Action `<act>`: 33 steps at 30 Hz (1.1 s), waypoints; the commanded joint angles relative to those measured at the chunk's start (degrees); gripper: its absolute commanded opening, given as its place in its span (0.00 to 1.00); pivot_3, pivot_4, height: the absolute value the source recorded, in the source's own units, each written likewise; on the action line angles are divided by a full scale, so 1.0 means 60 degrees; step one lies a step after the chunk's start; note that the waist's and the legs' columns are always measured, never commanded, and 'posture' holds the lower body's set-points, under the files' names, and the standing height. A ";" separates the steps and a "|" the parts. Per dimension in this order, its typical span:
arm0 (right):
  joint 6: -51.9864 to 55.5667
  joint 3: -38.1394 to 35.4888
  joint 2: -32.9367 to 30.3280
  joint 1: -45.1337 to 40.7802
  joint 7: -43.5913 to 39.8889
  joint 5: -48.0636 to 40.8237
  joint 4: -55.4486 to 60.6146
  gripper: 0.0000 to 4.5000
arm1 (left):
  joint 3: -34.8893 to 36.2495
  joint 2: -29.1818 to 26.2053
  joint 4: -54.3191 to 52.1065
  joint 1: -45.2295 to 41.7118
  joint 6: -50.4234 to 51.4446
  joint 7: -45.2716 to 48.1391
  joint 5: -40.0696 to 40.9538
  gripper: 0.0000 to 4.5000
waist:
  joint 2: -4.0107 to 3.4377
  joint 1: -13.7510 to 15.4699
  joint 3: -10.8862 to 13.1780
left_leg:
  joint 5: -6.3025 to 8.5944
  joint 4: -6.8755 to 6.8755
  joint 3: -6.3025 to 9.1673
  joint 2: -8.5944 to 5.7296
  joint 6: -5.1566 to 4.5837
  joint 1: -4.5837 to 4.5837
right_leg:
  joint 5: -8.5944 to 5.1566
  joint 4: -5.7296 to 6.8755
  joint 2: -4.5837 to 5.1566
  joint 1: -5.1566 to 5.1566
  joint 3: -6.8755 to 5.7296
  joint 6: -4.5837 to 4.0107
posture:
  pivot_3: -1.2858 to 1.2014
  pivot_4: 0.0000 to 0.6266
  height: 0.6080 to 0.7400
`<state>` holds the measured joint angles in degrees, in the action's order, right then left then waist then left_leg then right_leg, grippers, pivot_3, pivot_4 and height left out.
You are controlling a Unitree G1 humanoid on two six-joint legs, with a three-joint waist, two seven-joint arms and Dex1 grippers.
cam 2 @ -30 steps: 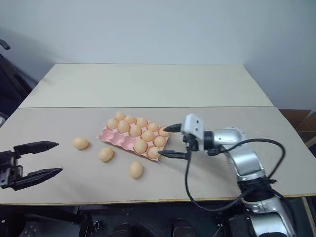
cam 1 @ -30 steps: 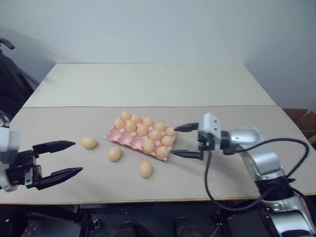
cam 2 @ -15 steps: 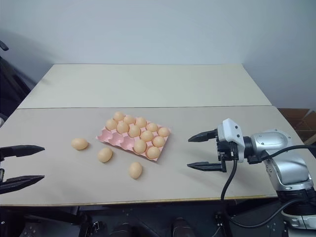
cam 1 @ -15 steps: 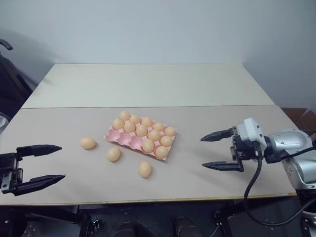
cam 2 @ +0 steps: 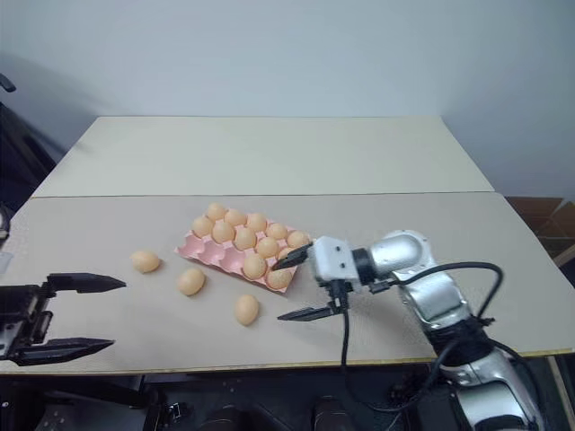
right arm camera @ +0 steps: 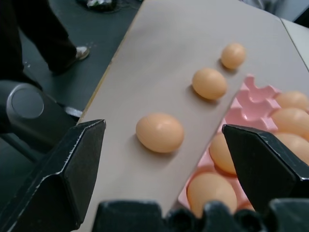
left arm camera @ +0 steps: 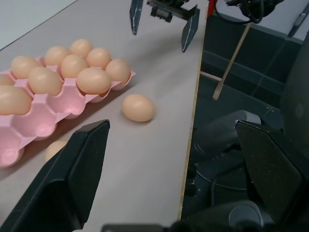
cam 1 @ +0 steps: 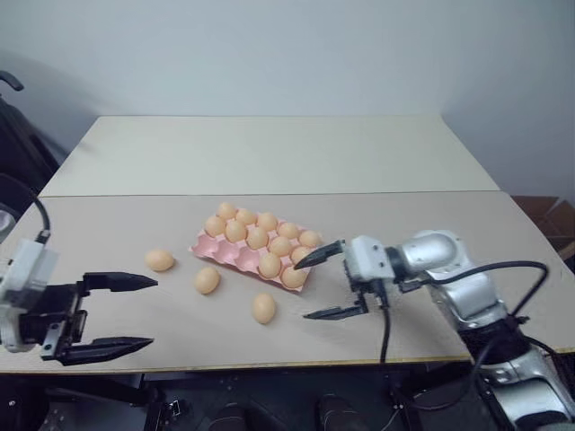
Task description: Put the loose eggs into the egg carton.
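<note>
The right arm was rounded silver metal with a white boxy wrist block, a black cable looping beneath it. Each hand, right and left, bore two tapered black fingers.

Head eyes: looking forward and down, from far, seeing the whole table.
Left wrist: looking close between its spread jaws toward the egg carton.
Right wrist: looking close between its spread jaws.
Shared: both wrists are seeing the same loose egg.
</note>
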<state>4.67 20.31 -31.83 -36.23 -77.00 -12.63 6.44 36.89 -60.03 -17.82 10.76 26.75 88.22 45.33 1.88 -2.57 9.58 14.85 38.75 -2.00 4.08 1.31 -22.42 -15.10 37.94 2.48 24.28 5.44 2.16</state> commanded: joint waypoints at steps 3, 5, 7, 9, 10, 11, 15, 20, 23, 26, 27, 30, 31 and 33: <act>-0.1611 0.1147 0.0973 -0.0675 0.0524 0.1617 -0.1262 1.00 | 0.0019 0.0026 -0.0132 -0.0135 0.0002 -0.0153 0.0084 1.00 | 0.0000 -0.0001 0.0000 | 0.0000 0.0000 0.0000 0.0000 0.0000 0.0000 | 0.0000 0.0000 0.0000 -0.0001 -0.0002 0.0000 | 0.52 0.24 1.00; -0.1884 0.1459 0.1425 -0.0922 0.0938 0.2209 -0.1865 1.00 | 0.0005 0.0041 -0.0170 -0.0131 0.0015 -0.0210 0.0084 1.00 | 0.0000 -0.0004 0.0000 | -0.0001 0.0003 0.0000 0.0000 0.0001 0.0001 | 0.0000 0.0008 0.0000 0.0002 -0.0002 -0.0001 | 0.52 0.24 1.00; -0.2093 0.1662 0.1773 -0.1108 0.1258 0.2638 -0.2340 1.00 | 0.0006 0.0042 -0.0211 -0.0095 0.0018 -0.0253 0.0060 1.00 | 0.0000 -0.0006 0.0000 | -0.0001 0.0003 0.0000 0.0000 0.0001 0.0000 | 0.0000 0.0009 0.0000 0.0005 -0.0002 -0.0002 | 0.52 0.24 1.00; -0.2310 0.1815 0.1933 -0.1230 0.1440 0.2968 -0.2671 1.00 | 0.0038 0.0029 -0.0225 -0.0027 0.0015 -0.0273 0.0013 1.00 | 0.0000 -0.0006 0.0000 | -0.0001 0.0003 0.0000 0.0000 0.0001 -0.0001 | 0.0000 0.0008 0.0000 0.0004 -0.0002 -0.0002 | 0.52 0.24 1.00; -0.2481 0.1874 0.1948 -0.1264 0.1507 0.3128 -0.2790 1.00 | 0.0065 0.0024 -0.0243 0.0016 0.0017 -0.0281 -0.0005 1.00 | -0.0001 -0.0004 0.0000 | -0.0001 0.0003 0.0000 0.0000 0.0001 -0.0001 | 0.0000 0.0007 0.0000 0.0004 -0.0002 -0.0002 | 0.52 0.24 1.00; -0.2637 0.1937 0.1956 -0.1291 0.1546 0.3281 -0.2907 1.00 | 0.0093 0.0016 -0.0245 0.0063 0.0007 -0.0277 -0.0036 1.00 | -0.0001 0.0001 0.0000 | -0.0001 0.0002 0.0000 0.0000 0.0001 -0.0002 | 0.0000 0.0007 0.0001 0.0004 -0.0002 -0.0002 | 0.52 0.24 1.00; -0.2807 0.2113 0.2059 -0.1282 0.1367 0.3345 -0.3069 1.00 | 0.0147 -0.0012 -0.0245 0.0174 -0.0009 -0.0297 -0.0059 1.00 | -0.0001 0.0000 0.0000 | -0.0001 0.0003 0.0000 0.0000 0.0002 0.0001 | 0.0000 0.0010 0.0001 0.0001 -0.0004 -0.0003 | 0.52 0.24 1.00; -0.2937 0.2302 0.1974 -0.1199 0.1121 0.3458 -0.3054 0.80 | 0.0208 0.0006 -0.0315 0.0242 0.0016 -0.0398 -0.0048 1.00 | -0.0001 -0.0003 0.0000 | -0.0001 0.0003 0.0001 0.0000 0.0002 0.0003 | -0.0001 0.0011 0.0000 0.0001 -0.0003 -0.0004 | 0.52 0.24 1.00; -0.2863 0.2220 0.1952 -0.1135 0.1035 0.3349 -0.2890 0.58 | 0.0322 0.0069 -0.0351 0.0316 0.0022 -0.0578 -0.0081 1.00 | -0.0001 -0.0009 0.0000 | -0.0001 0.0002 0.0000 0.0000 0.0002 0.0002 | -0.0001 0.0011 0.0000 0.0002 -0.0003 -0.0004 | 0.52 0.24 1.00; -0.2738 0.2050 0.1974 -0.1086 0.1087 0.3196 -0.2708 0.53 | 0.0550 0.0227 -0.0383 0.0370 0.0078 -0.0949 -0.0048 1.00 | 0.0000 -0.0009 0.0000 | -0.0001 0.0002 0.0001 0.0001 0.0002 0.0004 | -0.0001 0.0012 0.0000 0.0000 -0.0003 -0.0004 | 0.52 0.24 1.00; -0.2596 0.1900 0.2021 -0.1091 0.1092 0.2983 -0.2547 0.53 | 0.0666 0.0311 -0.0414 0.0399 0.0107 -0.1139 -0.0041 1.00 | -0.0001 -0.0012 0.0000 | -0.0001 0.0002 0.0001 0.0001 0.0002 0.0004 | -0.0001 0.0012 0.0000 0.0000 -0.0003 -0.0004 | 0.52 0.24 1.00; -0.1777 0.1364 0.2342 -0.1276 0.1207 0.2242 -0.2028 0.53 | 0.1060 0.0517 -0.0434 0.0525 0.0194 -0.1546 -0.0017 1.00 | -0.0001 -0.0018 0.0000 | -0.0001 0.0002 0.0002 0.0001 0.0002 0.0003 | -0.0001 0.0012 0.0000 0.0001 -0.0003 -0.0004 | 0.52 0.24 1.00; -0.1527 0.1226 0.2438 -0.1347 0.1262 0.2073 -0.1909 0.53 | 0.1166 0.0559 -0.0435 0.0560 0.0225 -0.1633 -0.0008 1.00 | 0.0000 -0.0027 0.0000 | -0.0001 0.0002 0.0001 0.0001 0.0002 0.0004 | -0.0001 0.0013 0.0000 0.0002 -0.0002 -0.0004 | 0.52 0.24 1.00; -0.1100 0.0925 0.2706 -0.1517 0.1587 0.1860 -0.1833 0.53 | 0.1400 0.0651 -0.0379 0.0611 0.0146 -0.1896 -0.0158 1.00 | -0.0001 -0.0031 0.0000 | -0.0001 0.0002 0.0003 0.0003 0.0002 0.0005 | 0.0000 0.0017 -0.0001 0.0001 -0.0003 -0.0005 | 0.52 0.24 1.00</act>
<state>-4.00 28.57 -16.57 -43.71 -69.16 0.85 -7.41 42.56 -56.29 -19.47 14.34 27.90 78.14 44.73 1.87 -2.75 9.58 14.84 38.76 -1.98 4.09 1.32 -22.38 -15.10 38.06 2.48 24.29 5.43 2.13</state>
